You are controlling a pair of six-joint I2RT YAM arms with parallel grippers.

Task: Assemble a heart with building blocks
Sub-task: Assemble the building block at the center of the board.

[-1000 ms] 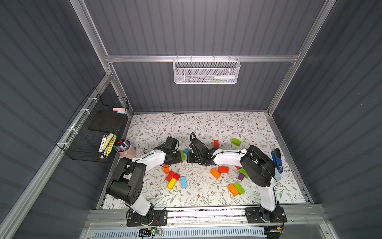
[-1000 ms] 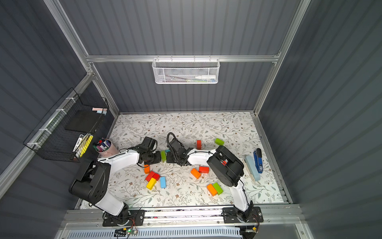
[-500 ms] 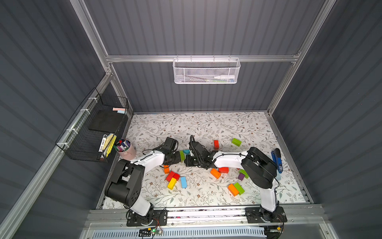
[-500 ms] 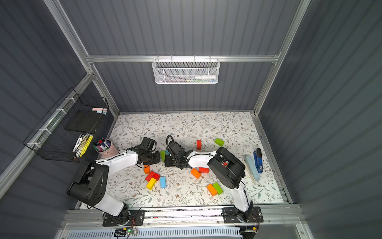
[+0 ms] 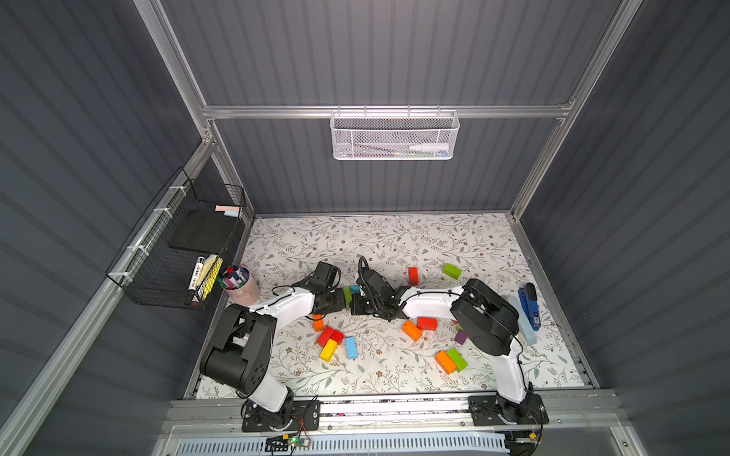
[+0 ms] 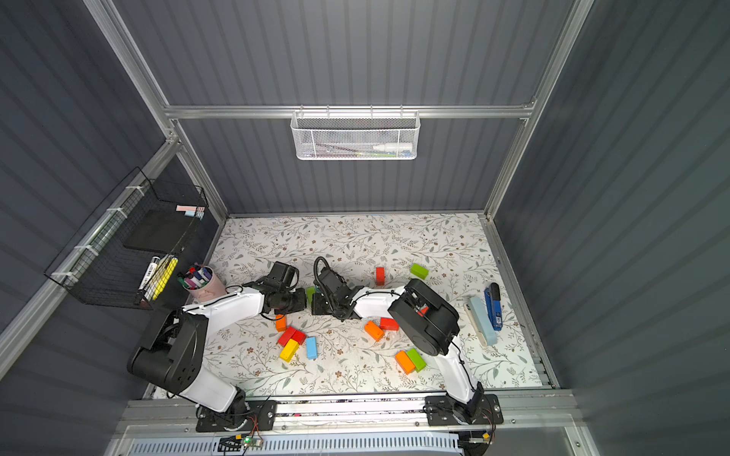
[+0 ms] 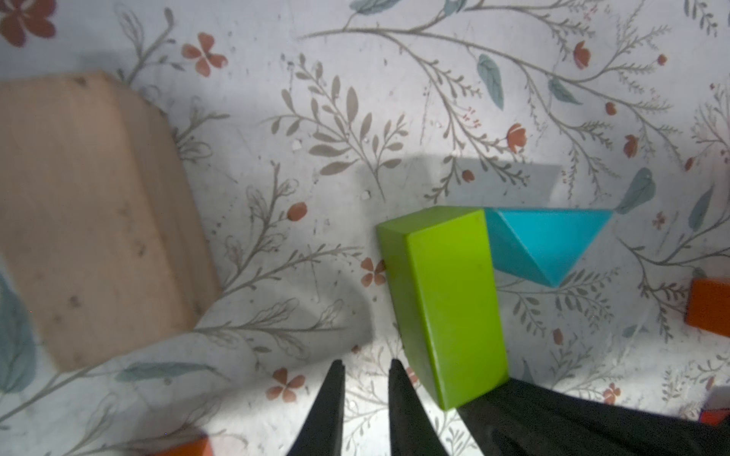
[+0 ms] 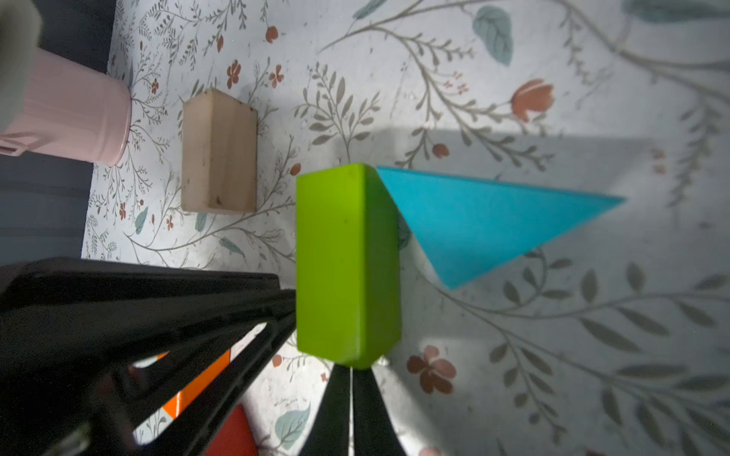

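Right gripper (image 8: 350, 379), jaws together and empty, has advanced against the green brick (image 8: 347, 260); left gripper (image 7: 365, 367), jaws slightly apart, flanks its side. Brick lies centrally, touching the teal wedge (image 8: 474, 221); heart barely begun.

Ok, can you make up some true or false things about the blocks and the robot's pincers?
1. The pink cup holds pens. True.
2. The right pincer grips the green block that lies between the arms. False: it is shut and empty, with its tips at the block's end.
3. A teal wedge touches that green block. True.
4. The plain wooden block sits on top of the green one. False: it lies on the table, apart from it.
5. The blue stapler stands in the pink cup. False: it lies on the table.
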